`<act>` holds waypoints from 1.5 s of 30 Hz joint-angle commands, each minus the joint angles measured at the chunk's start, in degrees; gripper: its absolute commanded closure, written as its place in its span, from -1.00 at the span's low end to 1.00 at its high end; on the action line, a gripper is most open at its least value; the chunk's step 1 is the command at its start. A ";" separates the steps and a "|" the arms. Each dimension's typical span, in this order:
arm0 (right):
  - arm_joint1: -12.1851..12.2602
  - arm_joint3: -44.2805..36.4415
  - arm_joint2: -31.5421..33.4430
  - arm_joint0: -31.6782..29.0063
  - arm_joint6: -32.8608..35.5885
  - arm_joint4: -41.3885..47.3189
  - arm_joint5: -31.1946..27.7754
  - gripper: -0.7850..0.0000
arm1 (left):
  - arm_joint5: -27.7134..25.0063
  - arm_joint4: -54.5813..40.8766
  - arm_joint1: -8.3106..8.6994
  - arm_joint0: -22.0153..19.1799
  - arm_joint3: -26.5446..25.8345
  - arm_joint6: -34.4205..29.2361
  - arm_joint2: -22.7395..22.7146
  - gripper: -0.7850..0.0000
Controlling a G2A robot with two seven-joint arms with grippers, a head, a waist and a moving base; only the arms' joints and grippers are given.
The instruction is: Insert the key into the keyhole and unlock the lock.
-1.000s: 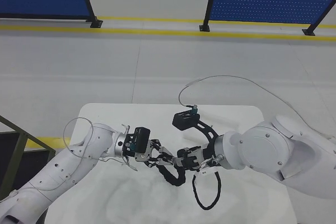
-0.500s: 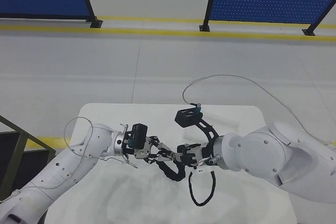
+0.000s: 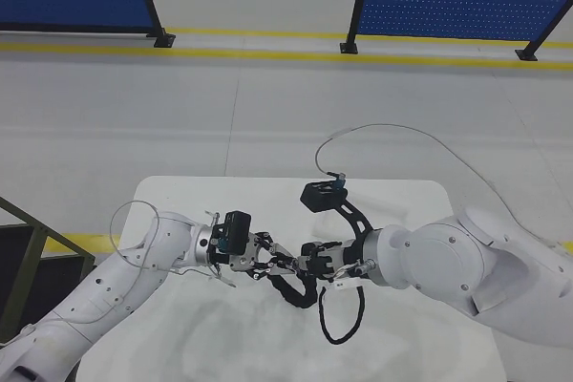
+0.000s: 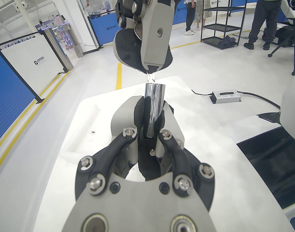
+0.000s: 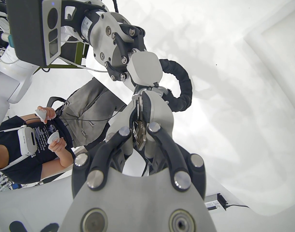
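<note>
Lock (image 4: 154, 97): chrome barrel clamped in left hand (image 4: 151, 112), above desk (image 4: 65, 146). Key (image 4: 150, 77): pinched in right hand (image 5: 140, 105), tip at lock's end. Step: likely entering keyhole. Next: straight push, then twist.

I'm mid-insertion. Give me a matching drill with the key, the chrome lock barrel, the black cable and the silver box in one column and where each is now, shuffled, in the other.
Things:
1. key
2. chrome lock barrel
3. black cable
4. silver box

Places:
A. on the floor beside the table
B. pinched in the right hand
C. looping away from the barrel
D. gripped in the left hand

Pairs: 1-B, 2-D, 3-C, 4-A
</note>
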 commanded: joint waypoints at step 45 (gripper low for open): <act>-3.85 2.71 -0.19 -0.30 2.00 -4.05 -0.77 1.00 | -0.47 -1.21 0.58 0.84 0.04 -0.46 -1.63 1.00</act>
